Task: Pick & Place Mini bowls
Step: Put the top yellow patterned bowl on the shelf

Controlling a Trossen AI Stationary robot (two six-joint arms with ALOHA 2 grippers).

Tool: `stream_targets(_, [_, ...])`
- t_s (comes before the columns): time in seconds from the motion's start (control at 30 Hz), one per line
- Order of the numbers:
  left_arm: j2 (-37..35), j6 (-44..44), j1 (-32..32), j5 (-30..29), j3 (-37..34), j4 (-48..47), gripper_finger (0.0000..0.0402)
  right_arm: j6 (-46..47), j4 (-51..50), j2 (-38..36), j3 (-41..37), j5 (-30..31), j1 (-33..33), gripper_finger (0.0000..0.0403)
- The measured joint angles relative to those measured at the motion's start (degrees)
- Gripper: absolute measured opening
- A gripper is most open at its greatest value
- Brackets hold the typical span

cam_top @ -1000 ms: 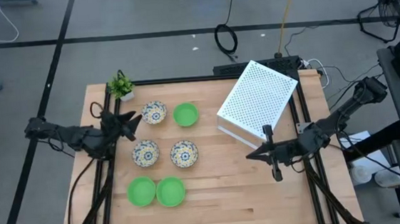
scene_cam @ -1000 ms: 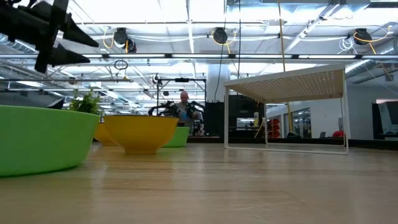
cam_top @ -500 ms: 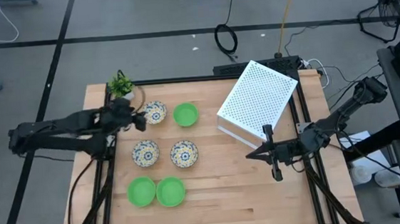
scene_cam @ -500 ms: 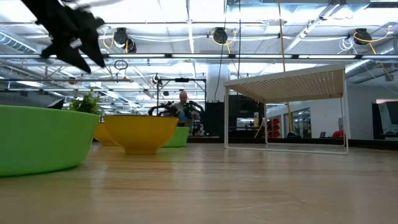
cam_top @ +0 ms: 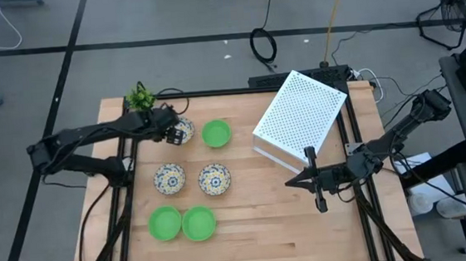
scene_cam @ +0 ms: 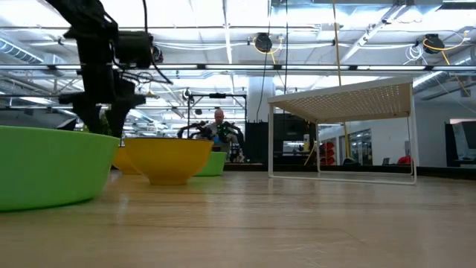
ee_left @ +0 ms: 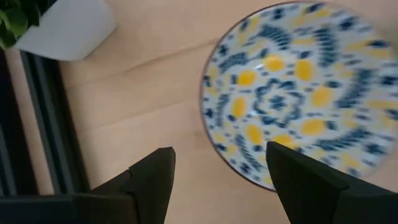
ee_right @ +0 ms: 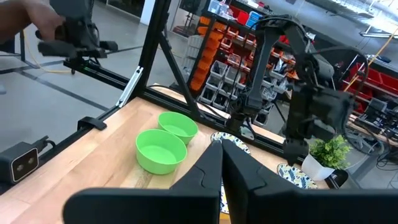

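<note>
Closest to the camera sat a green bowl [scene_cam: 44,167], cut off at the edge. Further back, the left gripper [cam_top: 173,128] hung partly open and empty over the floral bowl [ee_left: 298,93] by the potted plant [cam_top: 140,99]; I'd straddle its near rim before squeezing. Right gripper [cam_top: 290,183] waited near the white rack [cam_top: 300,113], fingers pressed together.

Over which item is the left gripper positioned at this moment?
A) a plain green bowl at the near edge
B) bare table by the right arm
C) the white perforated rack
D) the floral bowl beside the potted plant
D: the left gripper hangs open over the floral bowl next to the potted plant, its rim between the fingers.
</note>
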Motion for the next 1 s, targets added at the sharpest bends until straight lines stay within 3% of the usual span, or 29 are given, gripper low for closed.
stream_targets(0.47, [8.0, 3.78, 5.36, 0.69, -0.02, 3.95, 0.0255, 1.68, 0.0, 0.0, 0.01, -0.01, 0.0, 0.0])
stream_targets(0.63, [10.14, 4.96, 5.3, 3.98, -0.02, 5.82, 0.0248, 1.68, 0.0, 0.0, 0.03, -0.01, 0.0, 0.0])
stream_targets(0.83, [13.31, 7.07, 5.35, 4.08, -0.03, 6.34, 0.0159, 1.68, 0.0, 0.0, 0.03, -0.01, 0.0, 0.0])
stream_targets(1.0, [14.04, 7.51, 5.3, 0.77, 0.04, 9.97, 0.0077, 1.7, 0.0, 0.0, 0.03, -0.01, 0.0, 0.0])
